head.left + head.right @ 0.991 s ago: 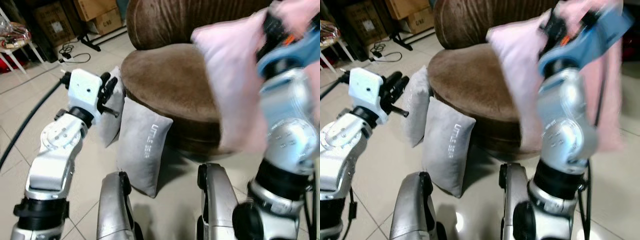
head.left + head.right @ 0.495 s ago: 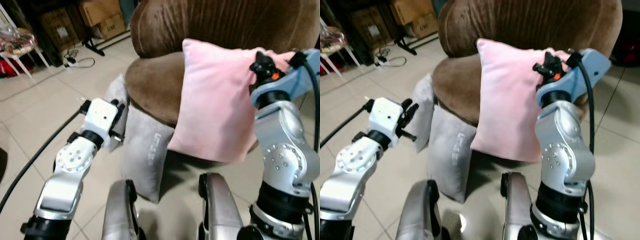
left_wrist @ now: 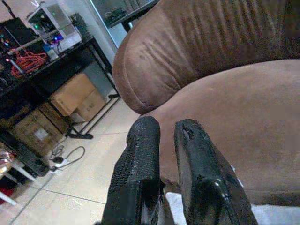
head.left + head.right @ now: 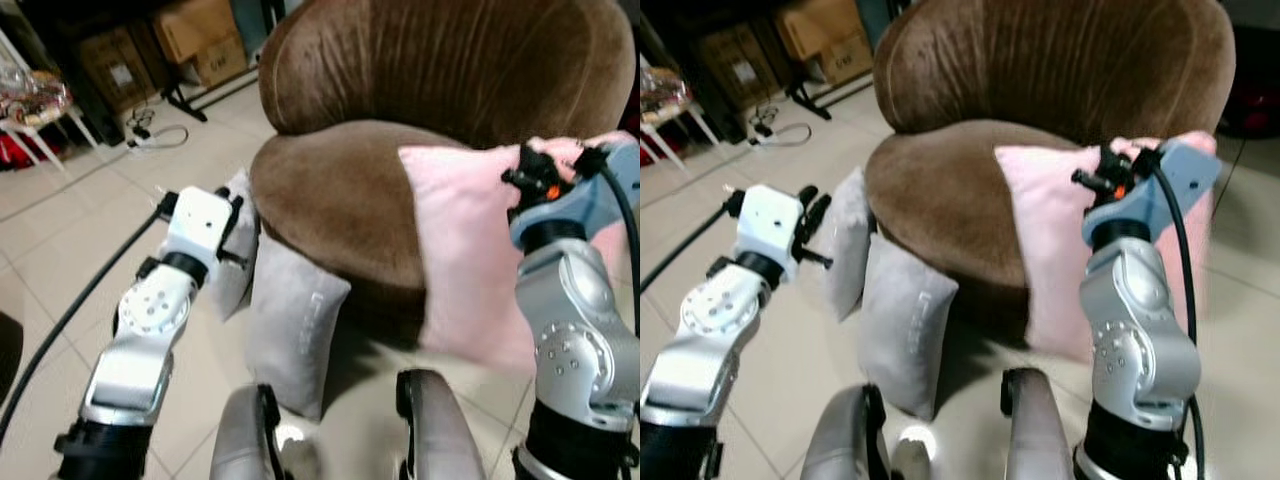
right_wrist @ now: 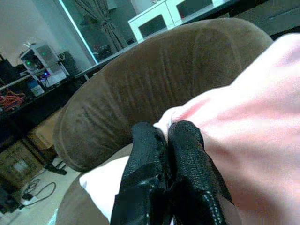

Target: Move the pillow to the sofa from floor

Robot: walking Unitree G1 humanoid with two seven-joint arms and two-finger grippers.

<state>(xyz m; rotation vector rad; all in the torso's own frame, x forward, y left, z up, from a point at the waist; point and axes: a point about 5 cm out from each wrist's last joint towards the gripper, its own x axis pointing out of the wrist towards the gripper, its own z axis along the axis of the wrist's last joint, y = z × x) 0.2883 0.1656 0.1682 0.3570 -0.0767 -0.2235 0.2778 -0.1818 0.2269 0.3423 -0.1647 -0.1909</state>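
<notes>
Right gripper (image 5: 161, 140) pinches pink pillow (image 4: 465, 250) top edge; pillow hangs off sofa (image 4: 340, 190) seat's right front, seat lies left-forward.

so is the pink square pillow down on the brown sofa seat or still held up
Held up: the right gripper is shut on the pink square pillow, which hangs upright past the brown sofa seat's front edge.

A pale tiled floor (image 4: 60, 260) carries a round brown sofa (image 4: 430, 90) with a wide cushioned seat and a curved back. Two grey pillows (image 4: 292, 325) stand upright on the tiles, leaning against the sofa's front — one just behind the other. Farther back on the floor lie a white power strip (image 4: 140, 138) with cables, cardboard boxes (image 4: 200, 35) and a black cable (image 4: 60, 330).
</notes>
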